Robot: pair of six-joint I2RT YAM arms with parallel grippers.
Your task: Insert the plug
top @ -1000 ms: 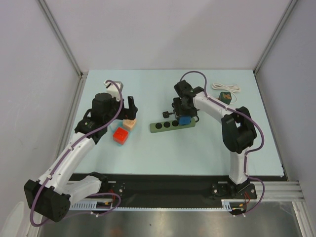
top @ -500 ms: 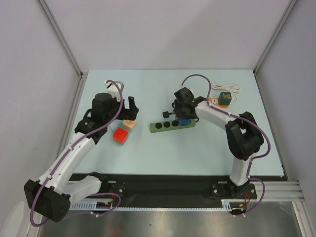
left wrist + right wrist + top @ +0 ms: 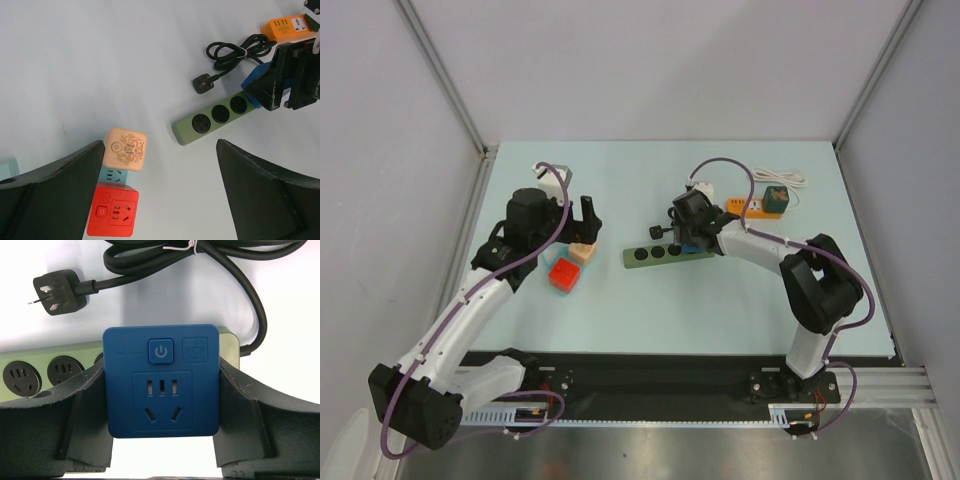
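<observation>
A green power strip (image 3: 660, 253) lies mid-table with round sockets; it also shows in the left wrist view (image 3: 210, 119) and the right wrist view (image 3: 35, 371). My right gripper (image 3: 692, 238) is shut on a blue cube plug (image 3: 161, 381) at the strip's right end, over its rightmost socket. The cube's power button and socket face the wrist camera. The strip's black cord and plug (image 3: 57, 291) lie just behind it. My left gripper (image 3: 586, 222) is open and empty, hovering above the peach cube (image 3: 125, 149) and red cube (image 3: 113, 212).
A light blue power strip lies between the peach and red cubes. An orange adapter (image 3: 744, 208), a green block (image 3: 777, 198) and a white cable (image 3: 778, 177) lie at the back right.
My right arm has tilted and swung to the front right, uncovering the orange adapter behind it. The blue cube stays at the strip's right end. The left arm has not moved.
</observation>
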